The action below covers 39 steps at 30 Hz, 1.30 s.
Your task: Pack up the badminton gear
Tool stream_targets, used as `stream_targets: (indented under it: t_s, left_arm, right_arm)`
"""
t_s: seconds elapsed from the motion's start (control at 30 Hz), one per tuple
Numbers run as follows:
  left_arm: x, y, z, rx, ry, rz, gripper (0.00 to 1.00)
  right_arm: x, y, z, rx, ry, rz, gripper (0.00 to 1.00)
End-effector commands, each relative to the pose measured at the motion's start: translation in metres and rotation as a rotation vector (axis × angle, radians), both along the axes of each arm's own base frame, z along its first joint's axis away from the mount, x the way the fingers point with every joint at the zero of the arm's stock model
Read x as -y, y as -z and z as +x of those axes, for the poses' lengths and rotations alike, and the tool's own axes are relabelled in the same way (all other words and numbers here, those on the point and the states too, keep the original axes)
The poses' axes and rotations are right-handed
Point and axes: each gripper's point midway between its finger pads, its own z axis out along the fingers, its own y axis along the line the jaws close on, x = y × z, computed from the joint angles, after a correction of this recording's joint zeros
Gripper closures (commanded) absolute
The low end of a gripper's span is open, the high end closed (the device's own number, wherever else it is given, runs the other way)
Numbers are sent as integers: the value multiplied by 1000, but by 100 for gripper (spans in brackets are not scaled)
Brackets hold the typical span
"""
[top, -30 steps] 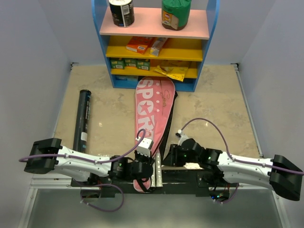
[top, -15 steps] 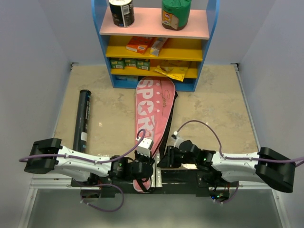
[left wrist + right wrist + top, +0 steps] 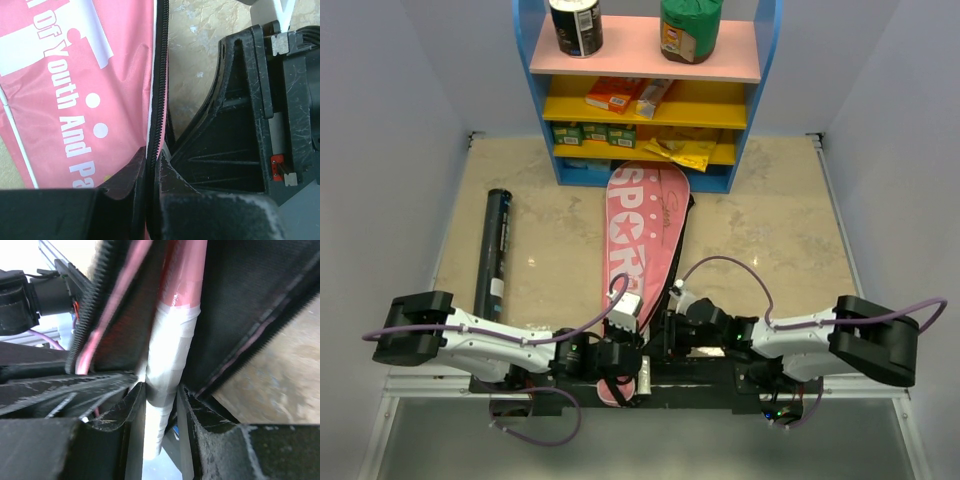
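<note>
The pink racket-shaped bag with white lettering lies lengthways in the middle of the table, and its black zipper edge runs down its right side. My left gripper is shut on that zipper edge near the bag's near end. My right gripper reaches into the bag's open side. Its fingers press on both sides of a racket's white taped handle, whose pink shaft runs on into the bag. The long black tube lies to the left of the bag. I see no shuttlecocks.
A blue-yellow shelf unit stands at the back, touching the bag's far end, with boxes and packets on its shelves and two jars on top. Walls close in on both sides. The two arms almost meet at the near edge of the table.
My right arm has moved left to the bag's open side and its jaws have narrowed onto the white handle. The left arm and the bag have stayed put.
</note>
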Motion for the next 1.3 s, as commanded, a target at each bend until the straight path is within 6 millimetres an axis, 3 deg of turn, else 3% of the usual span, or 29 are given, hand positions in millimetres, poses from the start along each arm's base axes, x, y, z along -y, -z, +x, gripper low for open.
stream_targets:
  t_s: [0.0,0.07,0.2,0.3,0.33,0.5,0.77,1.03,1.27]
  left_arm:
    - [24,-10,-13,-58,26,-125,100]
    - [25,-11,-14,-60,30,-133,100]
    - [25,-17,-13,-57,30,-146,100]
    - [26,-22,-13,-54,31,-157,100]
    - [27,-22,-13,-53,30,-158,100]
    - [30,-26,-14,-58,35,-173,100]
    - [24,-37,-10,-40,20,-175,100]
    - [17,-52,0,2,-24,-145,100]
    - [26,-73,3,64,-49,-121,100]
  right_arm:
    - [-35,-42,23,75,54,145,79]
    - [-42,-46,26,70,61,179,80]
    - [-52,-28,28,52,76,171,82]
    - [-66,-39,34,77,86,237,82]
    - [-69,-31,34,74,82,225,82]
    - [-86,-39,38,97,85,263,82]
    - [-74,-47,48,155,152,197,82]
    - [-74,-45,35,149,157,175,82]
    - [-70,-49,31,146,190,207,81]
